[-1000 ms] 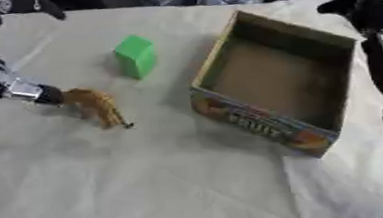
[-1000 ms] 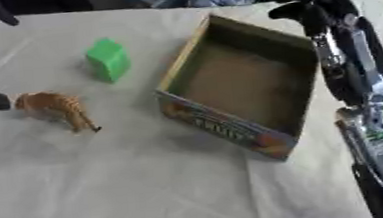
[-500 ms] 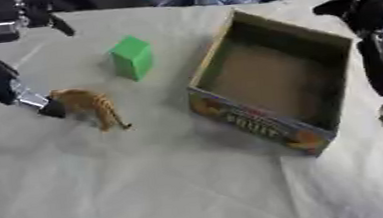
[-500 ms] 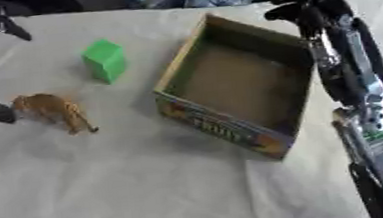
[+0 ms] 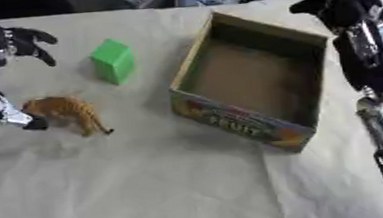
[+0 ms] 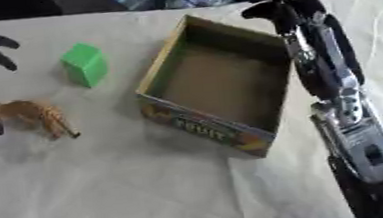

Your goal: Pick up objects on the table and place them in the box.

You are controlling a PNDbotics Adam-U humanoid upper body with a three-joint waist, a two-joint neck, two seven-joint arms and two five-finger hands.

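Two objects remain on the table, both outside the box: a green block standing upright to the left of the box, and an orange toy animal lying nearer the left edge. The cardboard box shows nothing inside, so by this evidence no placement has been completed.

Left hand: over the last second it has come down toward the toy animal at the left of the view. Its fingers are spread and hold nothing. One fingertip sits just beside the toy animal's head; whether it touches cannot be determined. The toy animal has not moved from its position, so no grasp has been made.

Right hand: it hangs beyond the box's far right corner, unchanged in position. Fingers appear loosely curled and hold nothing; their exact posture cannot be told.

Assessment: the left hand appears to be held wide open to set up a grasp. The next move probably requires lowering the fingers over the toy animal's body before closing.
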